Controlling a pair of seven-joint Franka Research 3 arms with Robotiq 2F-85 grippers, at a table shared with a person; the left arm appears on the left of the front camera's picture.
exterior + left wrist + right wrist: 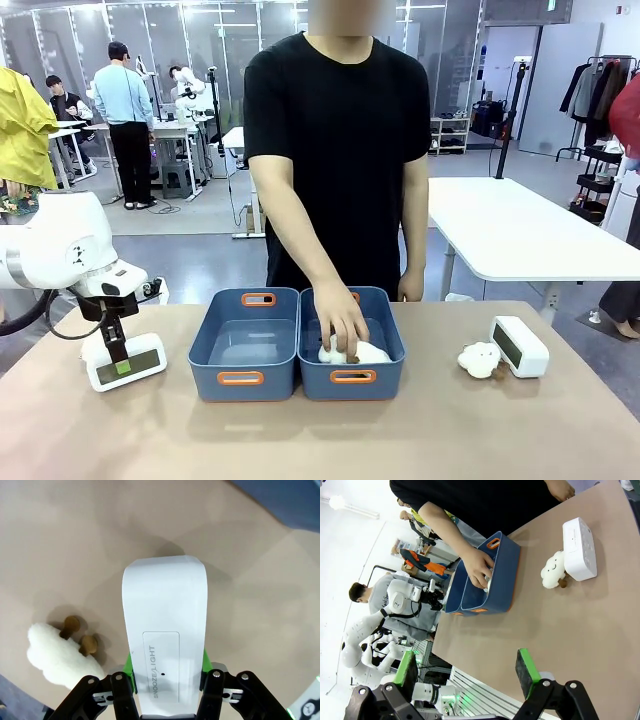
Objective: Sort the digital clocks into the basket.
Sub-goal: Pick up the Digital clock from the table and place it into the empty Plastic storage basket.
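Pinched by left gripper (167, 664): one clock (125, 360), just left of empty basket (205, 360). Seen well right of basket: second clock (520, 345). Spread, nothing held: right gripper (466, 666). Risk: clock dropped in wrong basket (388, 372), or person's hand (340, 325) bumped there.

the white left arm (58, 252) is bent in from the left side, its black two-finger left gripper (166, 672) pointed downward, green pads (128, 665) clamped on a white rounded plastic digital clock (165, 615). the black right gripper (466, 672) is held aloft, jaws spread wide.
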